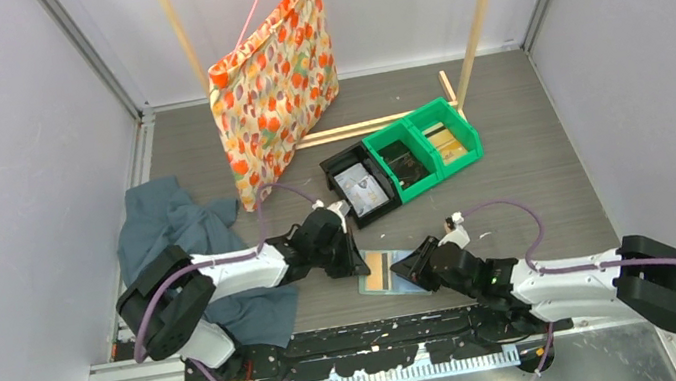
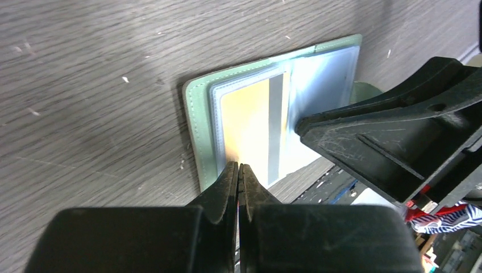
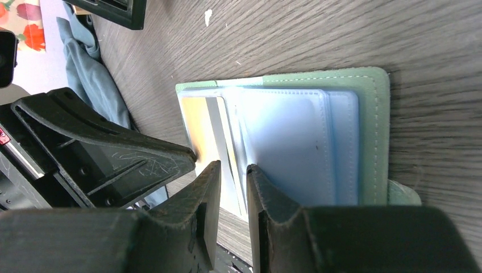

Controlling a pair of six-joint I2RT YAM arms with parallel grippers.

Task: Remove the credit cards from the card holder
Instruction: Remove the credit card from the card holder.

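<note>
The card holder (image 1: 389,272) lies open and flat on the table between my two grippers, sage-green outside (image 2: 196,114) with pale blue and clear sleeves inside (image 3: 372,125). An orange credit card (image 2: 247,119) with a grey stripe sits in its left sleeve and also shows in the right wrist view (image 3: 196,122). My left gripper (image 2: 239,166) is shut, its tips meeting at the card's near edge; nothing shows between them. My right gripper (image 3: 233,168) stands narrowly open at the holder's middle, one finger on the blue panel, with a sleeve edge running into the gap.
Green plastic bins (image 1: 429,147) and a black tray (image 1: 361,187) stand behind the holder. A dark teal cloth (image 1: 169,236) lies under the left arm. A floral bag (image 1: 272,79) hangs at the back, beside wooden sticks (image 1: 479,8). The table's front edge is just below the holder.
</note>
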